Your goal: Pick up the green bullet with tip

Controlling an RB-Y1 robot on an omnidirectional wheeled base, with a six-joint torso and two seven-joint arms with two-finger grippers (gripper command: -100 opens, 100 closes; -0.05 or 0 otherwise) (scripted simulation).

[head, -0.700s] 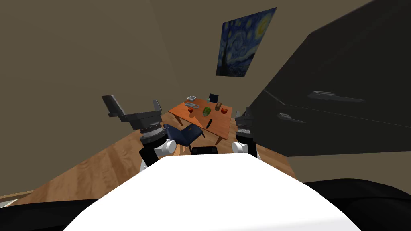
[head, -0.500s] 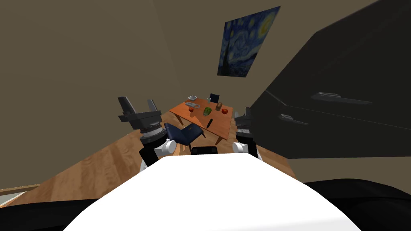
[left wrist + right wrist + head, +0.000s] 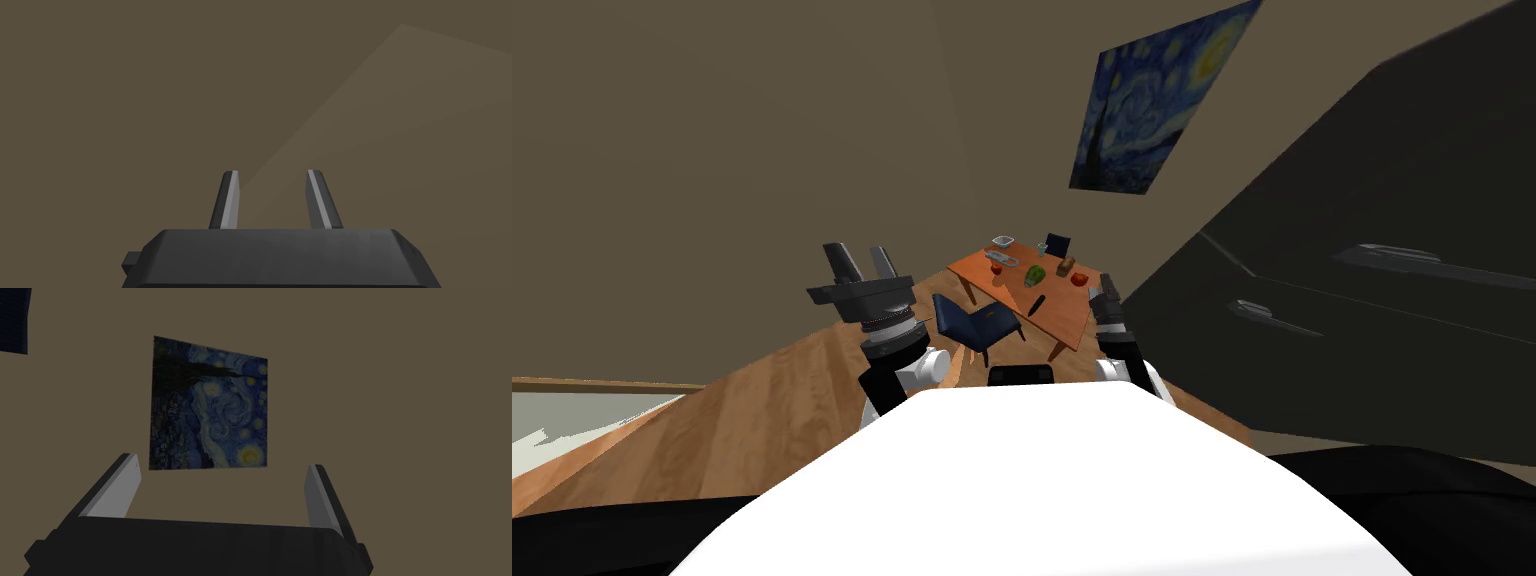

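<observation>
On the tabletop (image 3: 1057, 305) the green bullet (image 3: 1035, 274) is seen, tip indistinct; left claw (image 3: 272, 172), narrower than earlier, is kept parted; right claw (image 3: 221, 461) spread.

Floor (image 3: 762, 400) under the left gripper (image 3: 857, 258): warm brown wood planks, clear grain, low sheen. Table (image 3: 1067, 308) ahead of both grippers: orange-brown, wood-like, smooth top. Chair (image 3: 982, 322) just past the left gripper: dark blue, smooth, material unclear. Wall (image 3: 150, 75) facing the left fingers (image 3: 231, 200): flat matt tan. The fingers are light grey and smooth with a dull shine; the gripper body is dark and matt. Cabinet (image 3: 1362, 300) beside the right gripper (image 3: 1104, 285): dark, smooth, matt. Bullet (image 3: 1035, 274): green, finish too small to tell.
</observation>
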